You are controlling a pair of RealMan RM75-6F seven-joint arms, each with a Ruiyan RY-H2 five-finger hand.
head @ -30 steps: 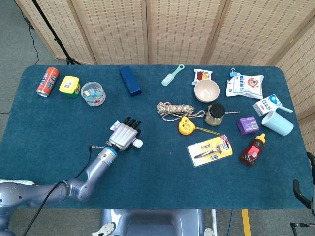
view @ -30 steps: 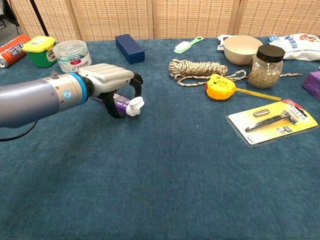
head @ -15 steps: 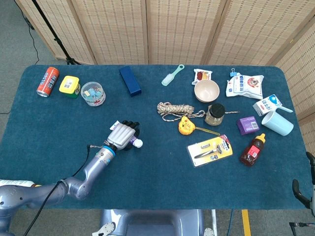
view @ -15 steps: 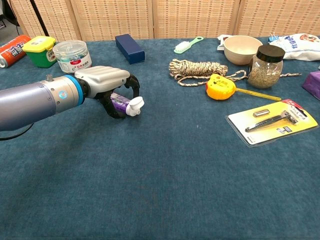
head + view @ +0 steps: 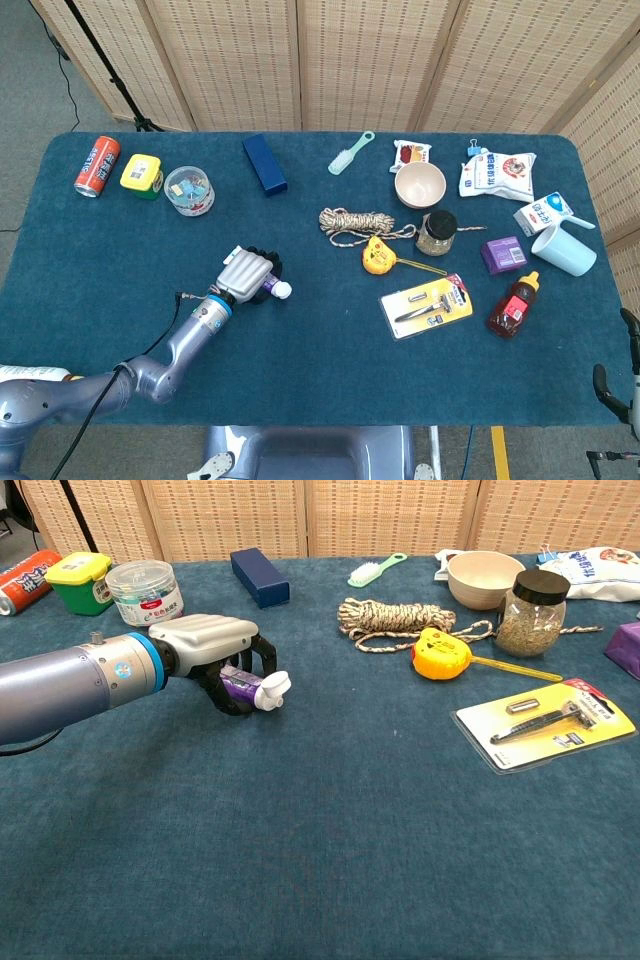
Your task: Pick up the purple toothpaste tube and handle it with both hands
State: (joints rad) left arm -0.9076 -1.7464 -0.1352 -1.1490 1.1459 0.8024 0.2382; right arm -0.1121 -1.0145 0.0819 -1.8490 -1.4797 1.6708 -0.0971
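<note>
I am counting one of each kind on the table (image 5: 120,250): one red can (image 5: 97,166), one yellow-lidded box (image 5: 142,174), one clear tub (image 5: 189,190), one blue box (image 5: 264,164), one brush (image 5: 351,153), one bowl (image 5: 420,185), one rope coil (image 5: 357,222), one jar (image 5: 436,233), one tape measure (image 5: 378,256), one razor pack (image 5: 426,305), one purple toothpaste tube (image 5: 255,688).

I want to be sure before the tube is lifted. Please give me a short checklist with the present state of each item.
1. Left hand closed around the purple toothpaste tube: ok, fingers curl over it in the chest view.
2. White cap free of the fingers: ok, it sticks out past them.
3. Tube off the table: cannot tell, it sits very low.
4. Nothing crowding the tube: ok, the rope coil and blue box lie apart from it.
5. Right hand ready to take part: not ok, the head view shows it far from the tube.
</note>
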